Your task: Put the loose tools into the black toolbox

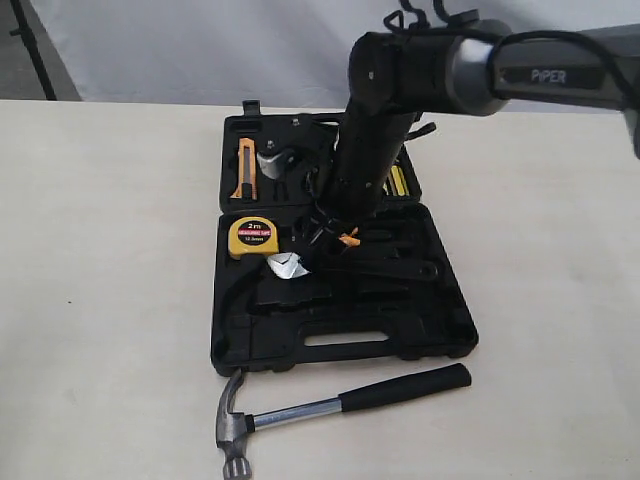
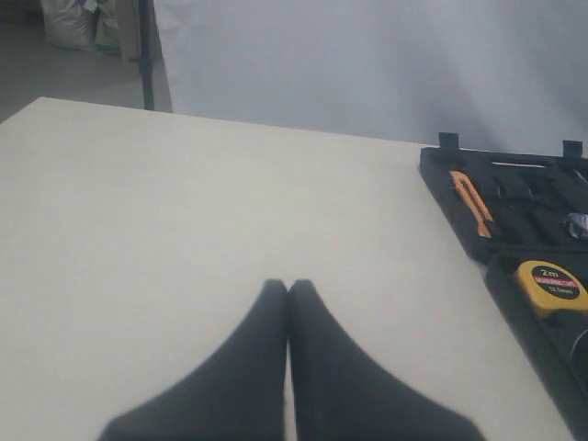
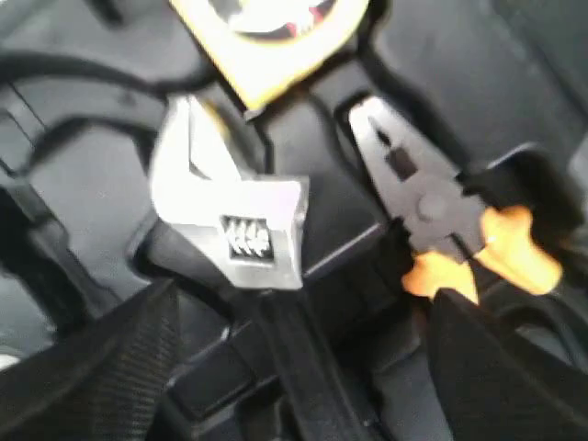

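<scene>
**Exterior view.** My right arm (image 1: 375,130) reaches down over the open black toolbox (image 1: 250,355). The adjustable wrench (image 1: 288,266) lies inside the near half, its silver jaw just beside the yellow tape measure (image 1: 252,235). The claw hammer (image 1: 340,405) lies on the surface (image 1: 110,300) in front of the box, outside it.

**Left wrist view.** My left claw (image 2: 288,287) is closed on nothing, its tips touching, over bare surface. The toolbox is off to one side.

**Right wrist view.** My right claw (image 3: 303,303) is spread wide, and neither finger touches the wrench handle that runs between them. The orange-handled pliers (image 3: 441,230) sit close by.

**Finding.** The wrench-placing step looks to be at the point of release; I cannot confirm the wrench is fully seated in a recess. The hammer remains outstanding. The next move calls for closing my right claw again inside the toolbox to adjust the wrench, leaving the hammer where it is.
</scene>
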